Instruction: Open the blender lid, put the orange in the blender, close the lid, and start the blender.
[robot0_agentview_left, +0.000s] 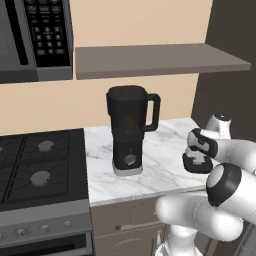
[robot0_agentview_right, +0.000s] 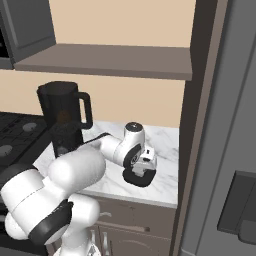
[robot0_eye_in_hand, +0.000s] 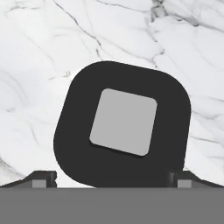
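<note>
Hand view showed the blender lid (robot0_eye_in_hand: 124, 127) on the marble counter (robot0_eye_in_hand: 35, 65) between the spread-open, empty gripper (robot0_eye_in_hand: 111, 177) fingertips.

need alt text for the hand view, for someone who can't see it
Seen from straight above, the flat black blender lid, with its light grey square plug at the centre, lies on a white marble counter. The two dark fingertips of the hand rise at the bottom edge, spread to either side of the lid's near rim.
</note>
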